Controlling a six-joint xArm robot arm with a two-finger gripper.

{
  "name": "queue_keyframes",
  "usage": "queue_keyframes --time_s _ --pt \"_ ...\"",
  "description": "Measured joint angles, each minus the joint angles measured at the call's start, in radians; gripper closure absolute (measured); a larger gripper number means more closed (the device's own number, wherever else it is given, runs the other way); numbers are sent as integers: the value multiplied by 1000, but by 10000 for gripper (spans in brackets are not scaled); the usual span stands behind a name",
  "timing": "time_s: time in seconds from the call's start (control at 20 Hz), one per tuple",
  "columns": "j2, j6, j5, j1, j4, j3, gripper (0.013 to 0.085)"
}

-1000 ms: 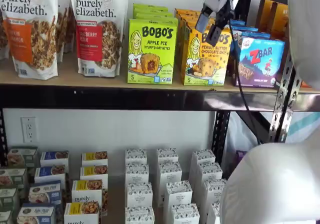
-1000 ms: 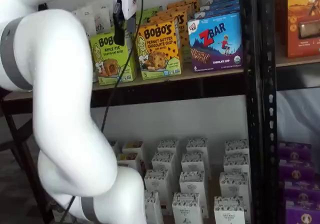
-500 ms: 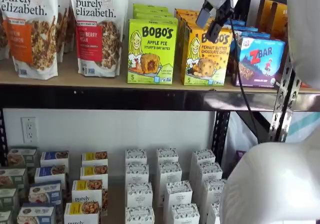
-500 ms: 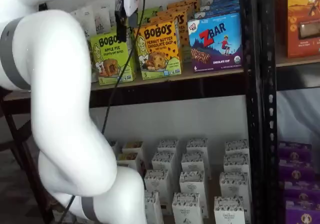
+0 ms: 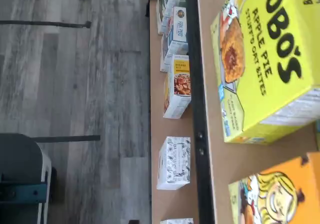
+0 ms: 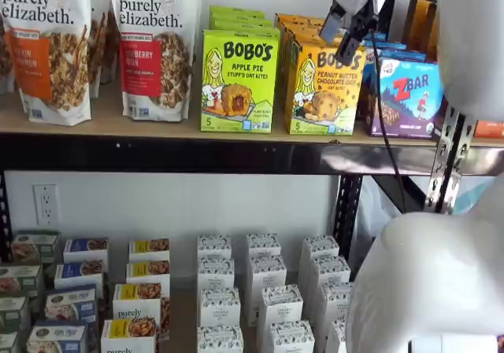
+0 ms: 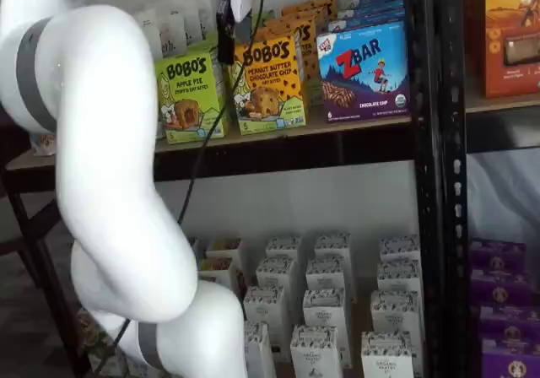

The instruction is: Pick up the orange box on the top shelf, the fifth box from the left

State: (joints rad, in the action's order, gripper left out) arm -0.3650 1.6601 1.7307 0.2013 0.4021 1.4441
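Note:
The orange box (image 6: 324, 89) stands upright on the top shelf (image 6: 197, 154), printed "BOBO'S Peanut Butter Chocolate Chip". It shows in both shelf views (image 7: 270, 83), and its corner shows in the wrist view (image 5: 272, 194). My gripper (image 6: 344, 31) hangs in front of the box's upper edge, with a gap showing between its two fingers and nothing held. In a shelf view only one black finger (image 7: 224, 24) shows, side-on, at the box's upper left corner. The shelf's tan board (image 5: 225, 164) and black rail (image 7: 295, 150) also show.
A lime-green Apple Pie box (image 6: 239, 81) stands just left of the orange box, a blue Zbar box (image 6: 405, 97) just right. Granola bags (image 6: 156, 46) stand further left. Small white boxes (image 6: 264, 290) fill the lower level. My white arm (image 7: 93, 142) covers the left side.
My gripper has moved to the right and slightly up, in one shelf view from the green box's upper right to the orange box's upper left corner. The boxes have not moved.

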Motion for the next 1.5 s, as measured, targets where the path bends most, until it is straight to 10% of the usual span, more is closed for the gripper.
queue_keyframes --time_s 0.45,1.5 --pt "46 52 -74 72 64 46 130" --pt "123 26 -153 0 -16 78 130"
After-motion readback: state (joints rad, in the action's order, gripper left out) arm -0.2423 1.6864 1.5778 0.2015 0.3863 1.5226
